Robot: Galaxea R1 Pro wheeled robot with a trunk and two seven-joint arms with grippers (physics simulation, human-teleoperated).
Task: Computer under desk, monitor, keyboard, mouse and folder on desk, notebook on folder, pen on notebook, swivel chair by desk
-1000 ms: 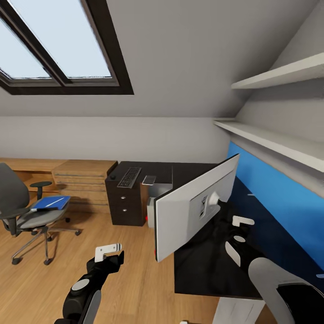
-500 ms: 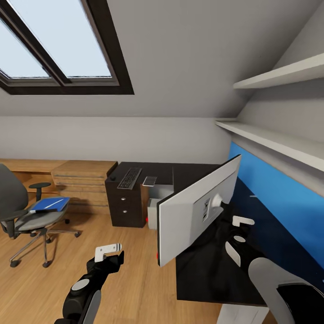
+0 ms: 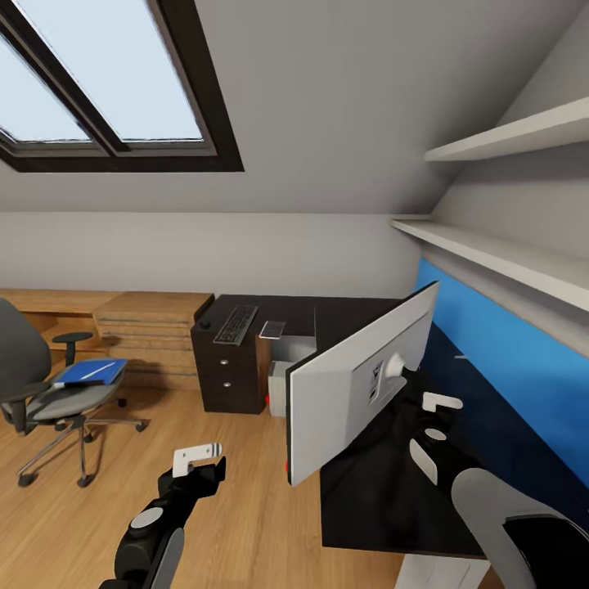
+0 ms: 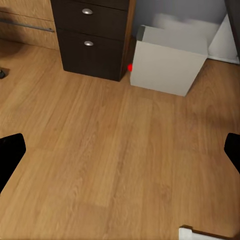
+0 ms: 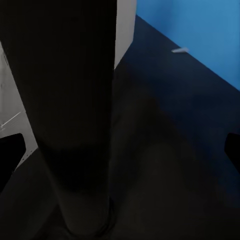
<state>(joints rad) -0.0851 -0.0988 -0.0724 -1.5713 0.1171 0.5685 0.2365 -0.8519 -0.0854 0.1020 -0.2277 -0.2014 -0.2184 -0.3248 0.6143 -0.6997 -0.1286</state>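
Note:
The monitor [image 3: 348,393] stands on the black desk [image 3: 368,491], its pale grey back toward me. My right gripper [image 3: 433,417] is open just behind it, and the black stem [image 5: 70,125] rises between its spread fingers. My left gripper [image 3: 200,462] hangs open over the wood floor [image 4: 110,150]. The computer [image 4: 167,62] sits under the desk, its red button [image 4: 130,67] showing. The keyboard [image 3: 236,322] and a thin grey notebook [image 3: 271,328] lie on the desk's far wing. The blue folder [image 3: 92,370], with the white pen [image 3: 98,370] on it, rests on the swivel chair [image 3: 41,397].
Dark drawers [image 3: 225,372] with silver knobs stand under the desk's far wing, beside a light wood chest [image 3: 151,331]. A blue back panel [image 3: 507,360] and two white shelves [image 3: 491,254] line the right wall. A skylight [image 3: 106,82] sits in the sloped wall.
The whole view shifted slightly a second ago, so the camera moved. Over the last half second nothing has visibly moved; both arms and the monitor hold their places.

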